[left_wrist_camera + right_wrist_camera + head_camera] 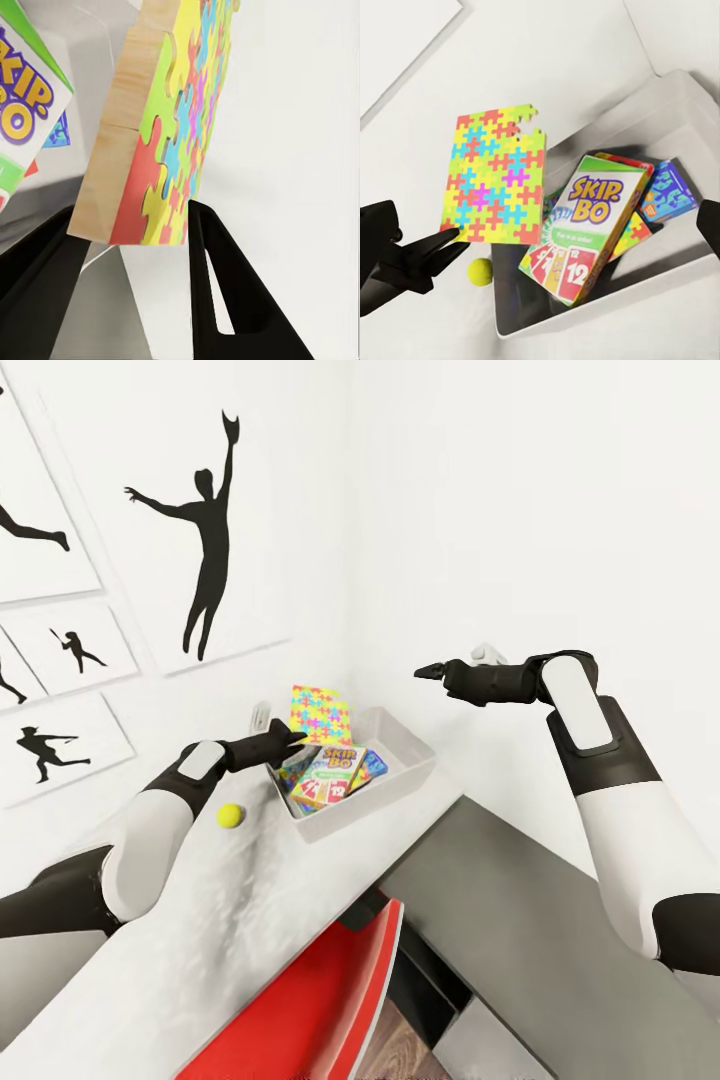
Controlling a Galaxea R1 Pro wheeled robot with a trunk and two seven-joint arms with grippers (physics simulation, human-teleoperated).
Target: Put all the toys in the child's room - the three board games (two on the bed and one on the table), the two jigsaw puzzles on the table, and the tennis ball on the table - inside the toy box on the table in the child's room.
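1. Left gripper point(292, 739) at near-left rim of bin point(415, 760), jaws clamped on lower edge of puzzle point(321, 714).
2. Puzzle held upright, slightly tilted, over the bin's back-left corner, coloured face toward the right arm. Top corner ragged, a few pieces missing there.
3. Left wrist view: puzzle point(169, 127) pinched between the two black fingers point(217, 292), plain wood-coloured back visible, coloured face toward the right arm.
4. Right wrist view: puzzle point(498, 176) seen face-on, left gripper point(439, 247) touching its lower corner.
5. Bin sits on bench point(200, 930) in the wall corner, light grey, sloped sides.
6. Inside the bin: SKIP-BO box point(328, 772) on top, tilted, leaning across the others. Blue box point(372, 765) partly under it, on the side toward the right arm. Right wrist view shows the same stack: SKIP-BO box point(585, 225), blue box point(671, 191), bin point(675, 105). More coloured edges under the SKIP-BO box, cannot tell which items.
7. Ball point(231, 816) on the bench, outside the bin, just beside its near-left corner and next to the left forearm. Also in right wrist view point(480, 271), beside the bin wall.
8. Right gripper point(430, 672) raised in air right of the bin, well apart from it, pointing toward the puzzle. Holding nothing. Jaws wide open.
9. Red chair point(320, 1000) tucked under the bench front edge.
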